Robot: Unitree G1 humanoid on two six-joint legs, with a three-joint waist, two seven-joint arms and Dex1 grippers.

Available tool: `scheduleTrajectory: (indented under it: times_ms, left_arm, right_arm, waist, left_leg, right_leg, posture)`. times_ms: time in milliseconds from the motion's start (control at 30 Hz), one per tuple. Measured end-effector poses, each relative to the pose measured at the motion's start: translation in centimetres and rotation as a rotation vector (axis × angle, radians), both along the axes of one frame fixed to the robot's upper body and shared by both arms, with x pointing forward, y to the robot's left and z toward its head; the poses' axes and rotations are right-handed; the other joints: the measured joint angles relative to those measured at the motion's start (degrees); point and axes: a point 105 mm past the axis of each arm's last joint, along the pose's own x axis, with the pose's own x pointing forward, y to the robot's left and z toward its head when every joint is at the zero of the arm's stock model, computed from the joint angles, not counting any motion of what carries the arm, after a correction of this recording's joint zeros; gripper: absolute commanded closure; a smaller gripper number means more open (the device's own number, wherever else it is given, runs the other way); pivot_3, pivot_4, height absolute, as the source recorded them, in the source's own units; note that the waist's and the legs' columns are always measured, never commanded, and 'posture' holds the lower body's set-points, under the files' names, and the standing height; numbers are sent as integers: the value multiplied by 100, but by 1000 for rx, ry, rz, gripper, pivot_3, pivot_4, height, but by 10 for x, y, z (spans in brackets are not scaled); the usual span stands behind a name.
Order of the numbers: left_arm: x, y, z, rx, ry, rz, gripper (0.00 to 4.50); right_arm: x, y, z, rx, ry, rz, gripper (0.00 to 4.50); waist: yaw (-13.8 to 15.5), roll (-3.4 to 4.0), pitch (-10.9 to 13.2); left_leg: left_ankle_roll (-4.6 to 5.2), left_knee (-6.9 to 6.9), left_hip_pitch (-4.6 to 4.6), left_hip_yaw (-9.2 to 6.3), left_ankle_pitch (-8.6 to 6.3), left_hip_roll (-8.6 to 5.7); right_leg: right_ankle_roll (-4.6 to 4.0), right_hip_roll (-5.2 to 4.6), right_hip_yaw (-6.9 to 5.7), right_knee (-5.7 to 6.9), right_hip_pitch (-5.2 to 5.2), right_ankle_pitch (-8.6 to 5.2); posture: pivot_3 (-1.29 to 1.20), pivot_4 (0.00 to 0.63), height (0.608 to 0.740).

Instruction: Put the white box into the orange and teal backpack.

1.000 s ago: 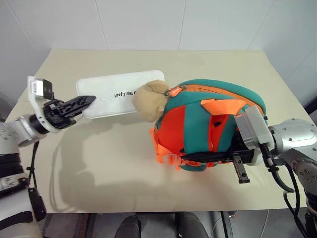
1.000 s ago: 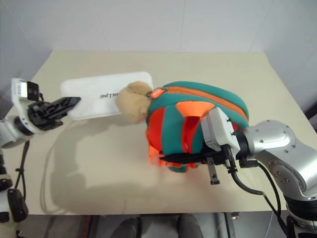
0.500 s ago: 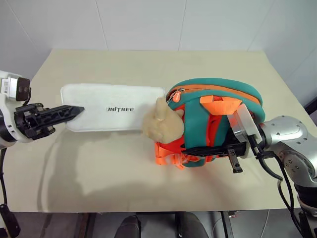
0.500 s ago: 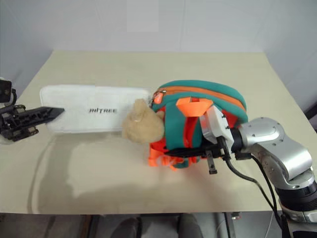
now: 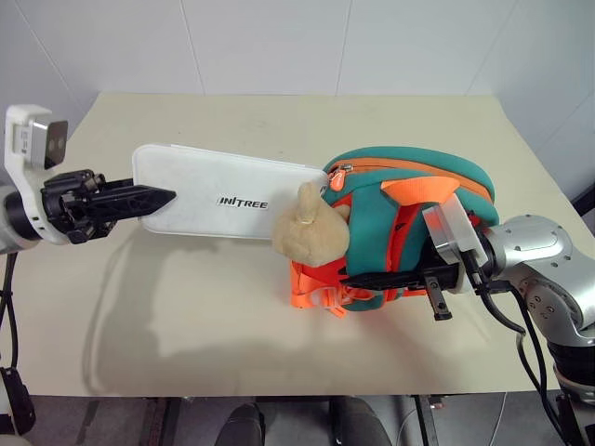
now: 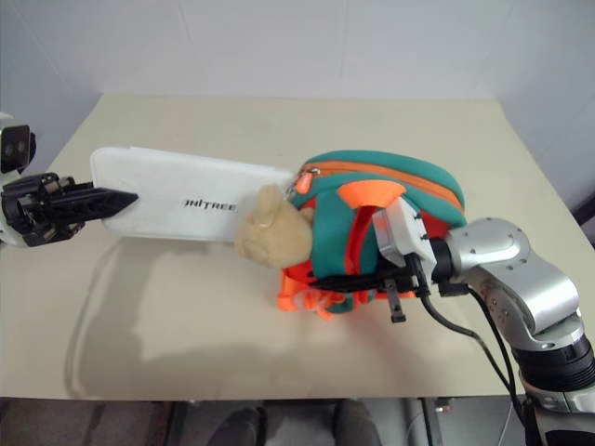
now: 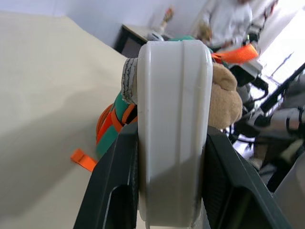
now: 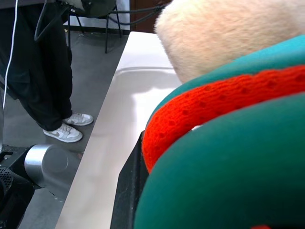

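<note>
Item one: the white box (image 5: 218, 190), a flat white case with rounded corners and dark lettering on its lid. It is lifted off the bench (image 5: 232, 325) and lies roughly level in the air, its shadow falling on the surface below. Its near end is clamped in the left claw (image 5: 153, 198); the left wrist view shows one black finger (image 7: 116, 191) pressed to each broad face of the case. Its far end reaches the backpack's zipper edge, behind the plush toy; whether it has entered the opening cannot be told.

Item two: the orange and teal backpack (image 5: 423, 186), with teal shell, orange panels and orange webbing straps (image 5: 316, 293) trailing onto the bench. It sits right of centre on the bench.

Item three: a tan plush toy (image 5: 309, 223), hanging at the backpack's left side, just in front of the case's far end.

Item four: the right claw (image 5: 386, 277), reaching in level from the right along the backpack's lower front, its black fingers closed narrowly on the fabric there.

Item five: a person's dark trouser legs and pale shoes (image 8: 62, 129), standing on the floor beyond the bench.
</note>
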Motion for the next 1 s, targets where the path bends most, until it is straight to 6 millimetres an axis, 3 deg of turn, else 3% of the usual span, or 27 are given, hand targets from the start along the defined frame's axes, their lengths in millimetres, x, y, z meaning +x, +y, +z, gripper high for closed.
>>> scheduleTrajectory:
  times_ms: [300,667,1000]
  left_arm:
    - [7,-12,6,141,-90,-88,3177]
    - [32,-4,10,254,-171,-76,3180]
    - [41,-37,17,238,-233,-175,3180]
  right_arm:
    - [0,2,0,15,-1,8,3990]
    - [1,5,-1,35,-6,-3,3990]
    - [5,6,0,45,-22,-12,3990]
  waist:
    - [2,0,0]
    - [-4,0,0]
    - [3,-2,1]
  left_leg:
    - [29,9,-2,7,-17,0]
    - [39,40,-4,9,-23,0]
    - [37,51,-13,9,-21,0]
  right_leg:
    - [2,1,2,7,2,1]
    - [8,4,4,22,7,4]
    - [14,3,4,20,7,7]
  posture:
    - [0,150,740]
    - [0,150,740]
    - [0,150,740]
